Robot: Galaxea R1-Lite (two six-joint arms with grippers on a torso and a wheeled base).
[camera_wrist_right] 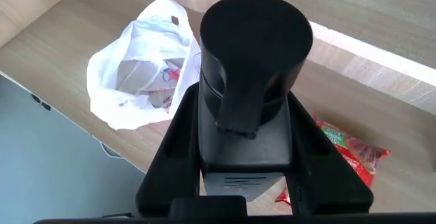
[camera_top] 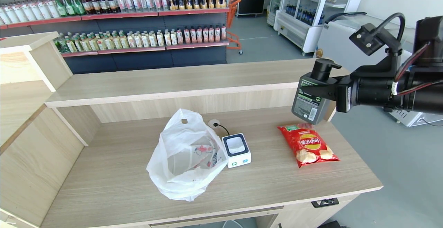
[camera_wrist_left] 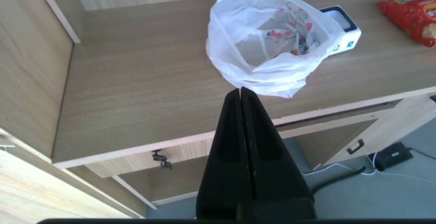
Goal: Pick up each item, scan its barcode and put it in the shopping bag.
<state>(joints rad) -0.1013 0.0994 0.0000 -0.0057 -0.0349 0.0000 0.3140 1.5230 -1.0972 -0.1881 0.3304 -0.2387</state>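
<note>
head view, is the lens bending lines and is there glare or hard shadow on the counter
Head view: the shelves bow near the upper edge, a wide-lens bend; light on the counter is soft, with faint shadows beside the bag and chips; the scanner window looks pale with reflected light. Right wrist view: the black cap of the bottle shows no bright glare.

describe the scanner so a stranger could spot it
On the wooden counter, look just right of the white shopping bag. The scanner is the small white box there, alone in having a dark-framed window on top and a black cable.
</note>
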